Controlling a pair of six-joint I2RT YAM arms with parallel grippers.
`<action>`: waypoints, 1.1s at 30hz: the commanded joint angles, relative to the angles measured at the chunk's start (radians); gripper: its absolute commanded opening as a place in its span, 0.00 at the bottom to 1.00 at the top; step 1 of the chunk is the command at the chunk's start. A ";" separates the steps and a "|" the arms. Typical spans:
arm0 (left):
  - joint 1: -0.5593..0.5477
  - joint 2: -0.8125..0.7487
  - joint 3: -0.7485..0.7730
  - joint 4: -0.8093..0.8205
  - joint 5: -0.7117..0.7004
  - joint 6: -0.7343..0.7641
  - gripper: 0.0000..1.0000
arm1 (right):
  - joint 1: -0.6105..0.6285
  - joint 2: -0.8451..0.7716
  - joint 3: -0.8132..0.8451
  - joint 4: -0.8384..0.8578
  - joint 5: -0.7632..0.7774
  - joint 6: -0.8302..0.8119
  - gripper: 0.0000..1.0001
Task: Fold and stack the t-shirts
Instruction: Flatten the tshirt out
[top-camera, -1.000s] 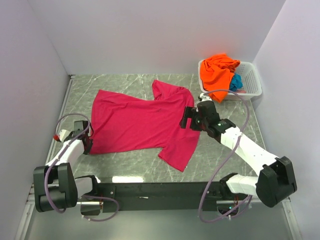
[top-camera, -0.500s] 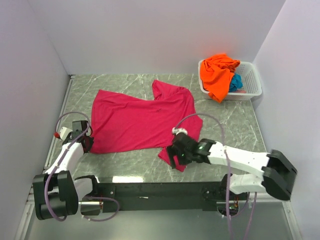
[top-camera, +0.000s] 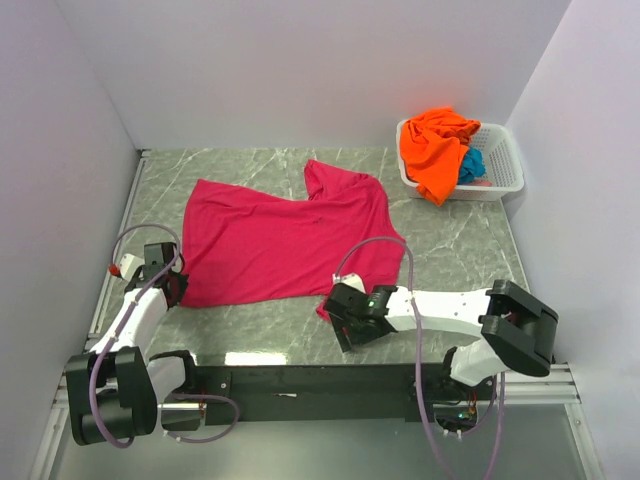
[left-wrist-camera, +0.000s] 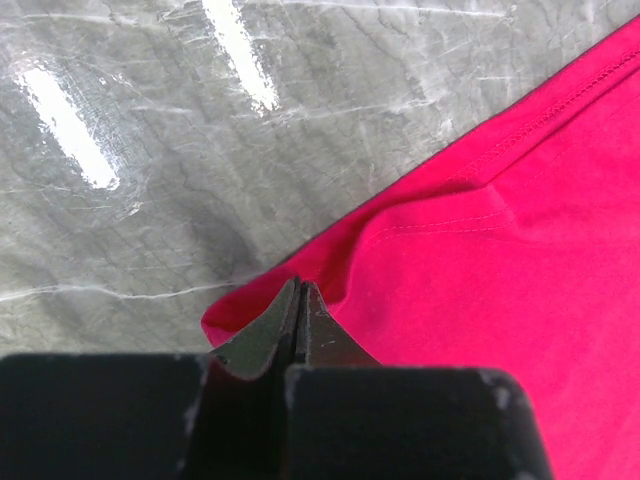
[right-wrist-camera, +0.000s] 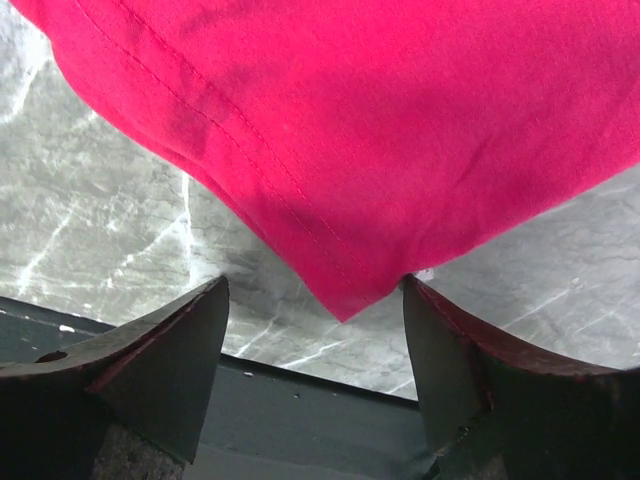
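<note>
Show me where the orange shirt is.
In the overhead view the orange shirt is piled in the white basket at the far right corner of the table, spilling over its front rim, with a blue shirt tucked beside it.

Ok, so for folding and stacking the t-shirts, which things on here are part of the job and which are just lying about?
Part of the job:
- pink t-shirt, spread on the table
- orange t-shirt, heaped in the basket
- teal-blue t-shirt, tucked beside the orange one

Just lying about:
- white basket, which only holds those two shirts
</note>
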 joint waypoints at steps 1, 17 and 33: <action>0.002 -0.003 0.005 0.017 0.004 0.018 0.01 | 0.001 0.053 0.012 -0.006 0.063 0.037 0.76; 0.002 -0.017 0.005 0.031 0.016 0.033 0.01 | -0.111 0.010 -0.030 0.019 0.103 0.075 0.00; -0.084 -0.032 0.333 0.030 0.077 0.032 0.01 | -0.571 -0.234 0.357 0.129 0.222 -0.202 0.00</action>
